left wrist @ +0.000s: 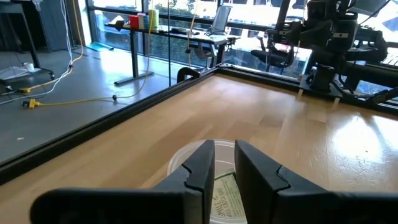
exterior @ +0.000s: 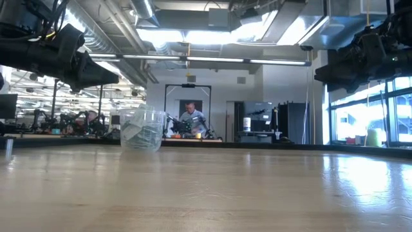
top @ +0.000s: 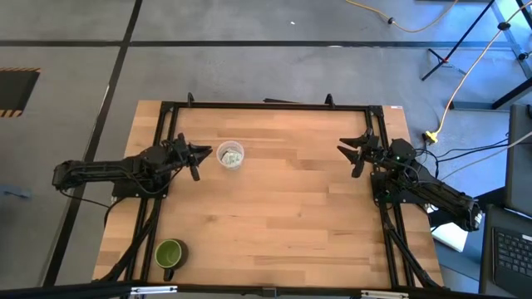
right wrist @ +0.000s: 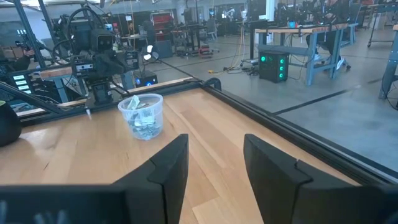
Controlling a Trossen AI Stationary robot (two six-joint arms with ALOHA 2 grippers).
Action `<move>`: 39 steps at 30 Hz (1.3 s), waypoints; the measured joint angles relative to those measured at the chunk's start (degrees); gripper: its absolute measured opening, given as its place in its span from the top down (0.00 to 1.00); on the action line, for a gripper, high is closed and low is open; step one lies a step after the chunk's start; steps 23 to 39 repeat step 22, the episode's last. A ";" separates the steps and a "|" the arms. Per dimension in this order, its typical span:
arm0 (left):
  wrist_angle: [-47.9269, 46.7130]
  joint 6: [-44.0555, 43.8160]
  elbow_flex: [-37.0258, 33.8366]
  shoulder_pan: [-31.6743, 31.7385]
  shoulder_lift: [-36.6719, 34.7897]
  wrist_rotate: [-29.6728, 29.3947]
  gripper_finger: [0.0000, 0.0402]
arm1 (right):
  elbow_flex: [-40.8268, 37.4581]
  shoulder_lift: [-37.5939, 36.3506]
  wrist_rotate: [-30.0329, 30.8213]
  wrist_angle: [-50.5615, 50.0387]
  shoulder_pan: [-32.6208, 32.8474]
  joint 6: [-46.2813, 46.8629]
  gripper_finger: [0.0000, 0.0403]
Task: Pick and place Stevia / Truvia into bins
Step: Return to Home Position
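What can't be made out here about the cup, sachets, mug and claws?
Count of the sachets inside the clear cup: low view, blurred through its translucent wall; high view, too small.
Cup in left wrist view: mostly covered by the left claw.
Green mug contents: high view only, too small.
Right claw, low view: only a dark silhouette.

**Sachets all in cup**
Clear whitish plastic cup (exterior: pixel 143 114) stood upright on the tabletop (top: pixel 291 224), left of centre, toward the far edge. Green-and-white sachets (right wrist: pixel 147 129) lay jumbled inside, mostly low, with one standing up near the rim.
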 joint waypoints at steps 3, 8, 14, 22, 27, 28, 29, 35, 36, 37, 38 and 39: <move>0.00 0.00 0.00 0.00 0.00 0.00 0.86 | 0.00 0.00 0.00 -0.01 0.00 -0.01 0.61; -0.01 0.00 0.00 0.00 0.00 0.00 0.86 | 0.00 0.00 0.02 -0.01 0.00 -0.01 0.61; -0.02 0.00 0.00 0.00 0.00 0.00 0.86 | 0.00 0.00 0.00 0.00 0.00 0.00 0.61; 0.00 0.00 0.00 0.00 0.00 0.00 0.85 | 0.00 -0.02 0.01 0.00 -0.01 0.01 0.61; 0.00 0.00 0.00 0.00 0.00 0.00 0.85 | 0.00 -0.02 0.01 0.00 -0.01 0.01 0.61; 0.00 0.00 0.00 0.00 0.00 0.00 0.85 | 0.00 -0.02 0.01 0.00 -0.01 0.01 0.61; 0.00 0.00 0.00 0.00 0.00 0.00 0.85 | 0.00 -0.02 0.01 0.00 -0.01 0.01 0.61; 0.00 0.00 0.00 0.00 0.00 0.00 0.85 | 0.00 -0.02 0.01 0.00 -0.01 0.01 0.61; 0.00 0.00 0.00 0.00 0.00 0.00 0.85 | 0.00 -0.02 0.01 0.00 -0.01 0.01 0.61; 0.00 0.00 0.00 0.00 0.00 0.00 0.85 | 0.00 -0.02 0.01 0.00 -0.01 0.01 0.61; 0.00 0.00 0.00 0.00 0.00 0.00 0.85 | 0.00 -0.02 0.01 0.00 -0.01 0.01 0.61; 0.00 0.00 0.00 0.00 0.00 0.00 0.85 | 0.00 -0.02 0.01 0.00 -0.01 0.01 0.61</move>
